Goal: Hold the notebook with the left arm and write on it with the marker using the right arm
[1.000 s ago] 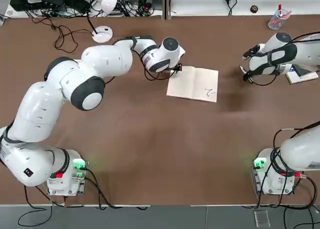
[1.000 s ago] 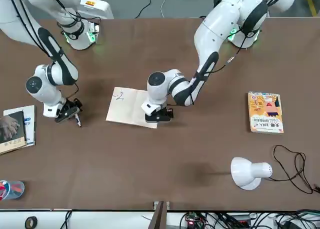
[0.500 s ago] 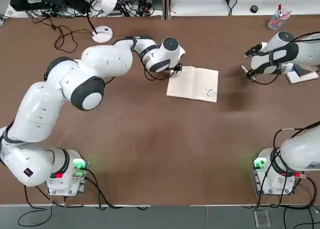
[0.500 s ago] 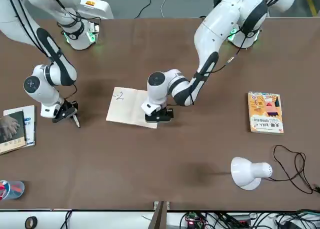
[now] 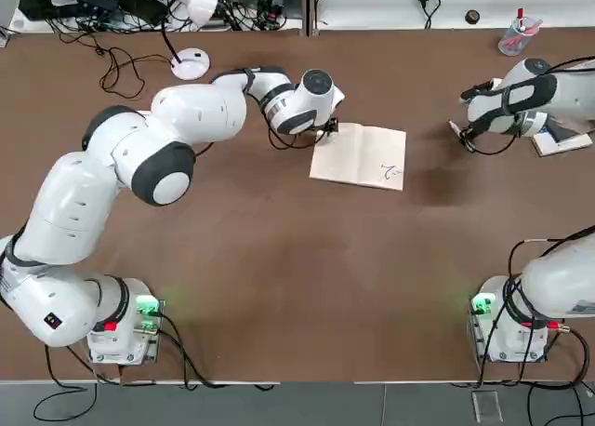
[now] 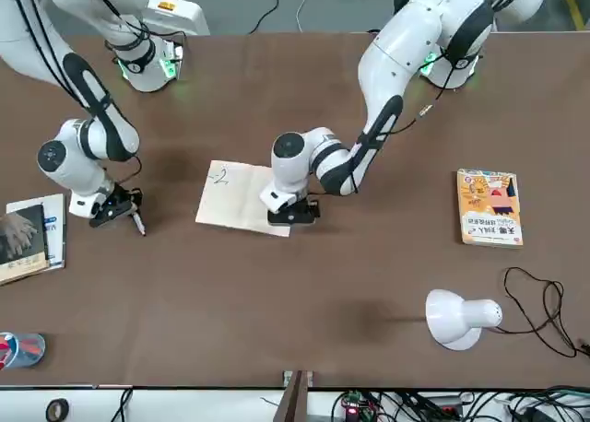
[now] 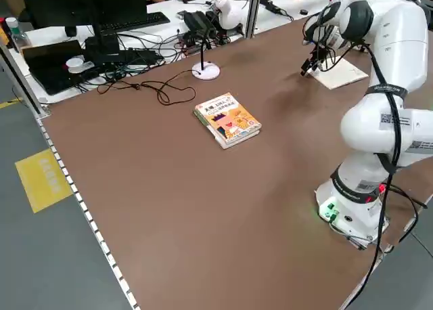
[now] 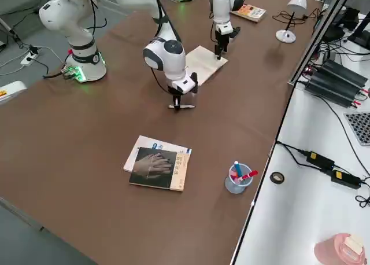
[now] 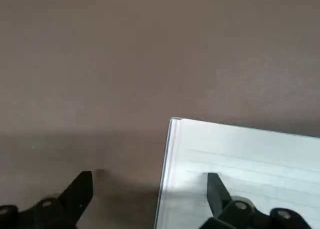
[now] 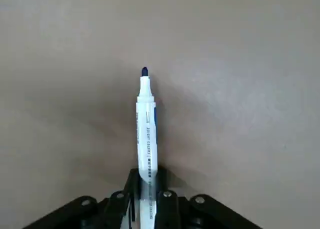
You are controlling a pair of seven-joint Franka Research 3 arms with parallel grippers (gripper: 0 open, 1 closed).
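The notebook [image 5: 358,156] lies open on the brown table, with a small dark scribble on its right page. My left gripper [image 5: 327,126] stands open at the notebook's far left corner. In the left wrist view one finger [image 9: 216,188] rests on the page [image 9: 250,149] and the other finger [image 9: 80,191] is over the bare table beside it. My right gripper [image 5: 462,133] is well right of the notebook, low over the table. It is shut on the marker [image 10: 146,124], whose blue tip points away from the fingers. The front view shows that marker [image 6: 138,223] too.
A dark-covered book on white papers [image 8: 156,168] lies beyond the right gripper. A cup of pens [image 8: 237,178] sits near the table's edge. An orange-yellow book [image 6: 489,206] and a white desk lamp [image 6: 459,317] are on the left arm's side.
The right gripper has shut on the marker and shifted a little farther from the notebook. The left arm and the notebook have not moved.
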